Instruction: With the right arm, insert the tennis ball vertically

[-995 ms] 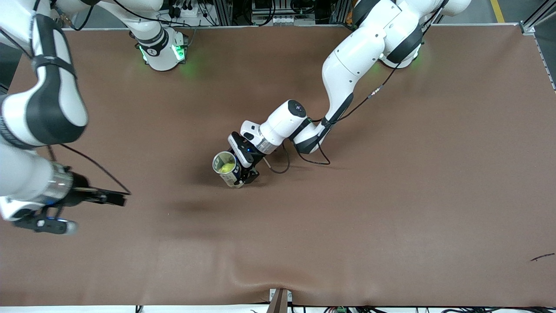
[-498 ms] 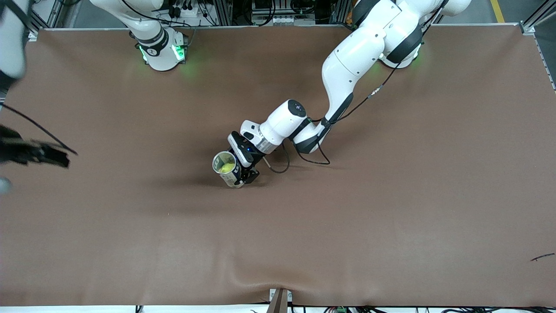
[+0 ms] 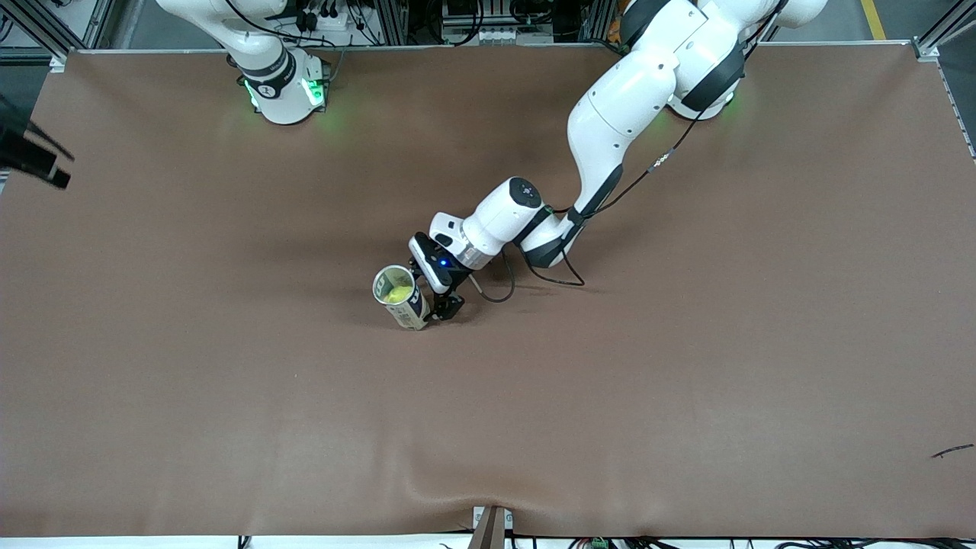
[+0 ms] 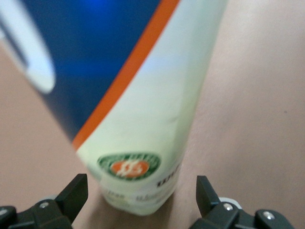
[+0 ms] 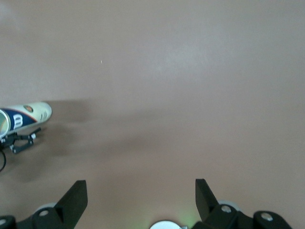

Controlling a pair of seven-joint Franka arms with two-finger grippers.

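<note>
Tennis ball can (image 3: 402, 298) stands mid-worktop (image 3: 686, 343), between the left tool's (image 3: 440, 305) wide-spread fingers.
Yellow-green ball (image 3: 394, 293) sits inside the open, blue-orange-cream can; right tool (image 3: 34, 162), spread empty, hangs over the worktop's right-arm edge.

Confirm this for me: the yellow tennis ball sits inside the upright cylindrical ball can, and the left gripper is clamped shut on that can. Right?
Not quite. The left gripper is open, not clamped: the left wrist view shows its fingers standing apart from the blue, orange and cream cylindrical ball can. The rest holds: the yellow tennis ball sits inside the upright can.
</note>
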